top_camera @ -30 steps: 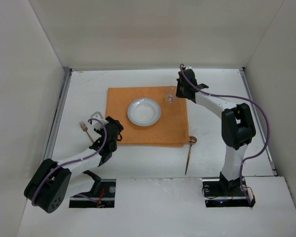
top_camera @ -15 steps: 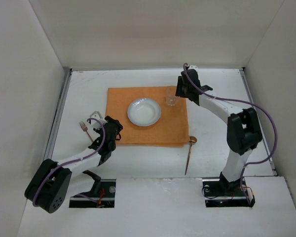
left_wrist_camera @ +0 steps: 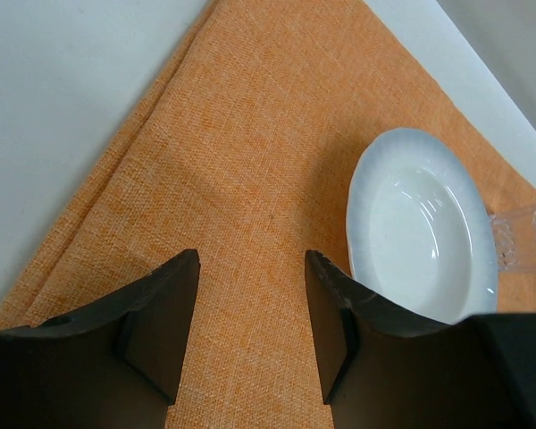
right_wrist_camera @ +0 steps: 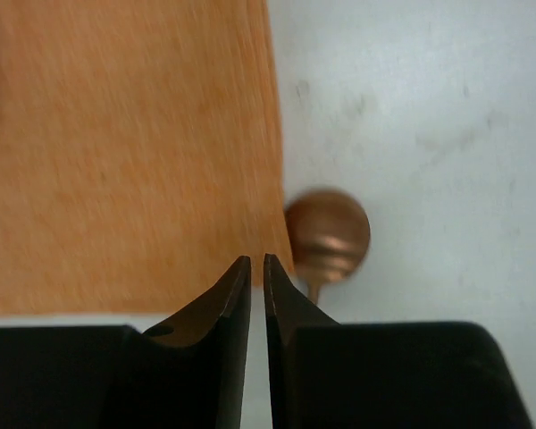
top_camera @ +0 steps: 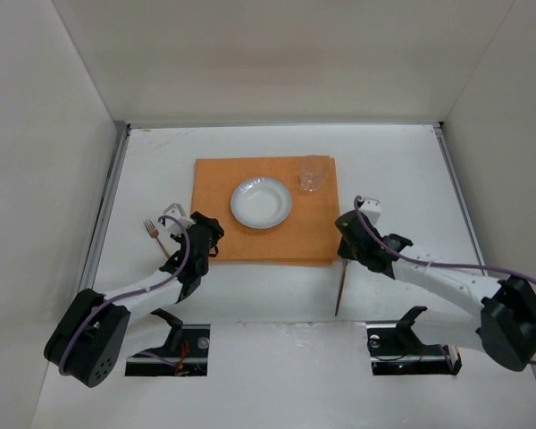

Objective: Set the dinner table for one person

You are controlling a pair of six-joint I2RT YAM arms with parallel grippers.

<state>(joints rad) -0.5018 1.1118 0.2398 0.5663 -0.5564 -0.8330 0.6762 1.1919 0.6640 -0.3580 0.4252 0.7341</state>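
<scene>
While the plate point(top_camera: 261, 203) and glass point(top_camera: 312, 174) sit on the orange placemat point(top_camera: 250, 179) mid dinner table point(top_camera: 402, 161), the spoon point(right_wrist_camera: 328, 234) seems next: the right gripper point(right_wrist_camera: 257, 261), nearly closed and empty beside it, must widen to straddle it; the left gripper point(left_wrist_camera: 250, 256) gapes empty.

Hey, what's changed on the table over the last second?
The right tool let go of the glass, which stands at the placemat's far right corner, and swung back toward the dinner table's near edge. It now hovers over the placemat's near right corner beside the spoon. Left tool, plate, fork and spoon stayed put.
</scene>
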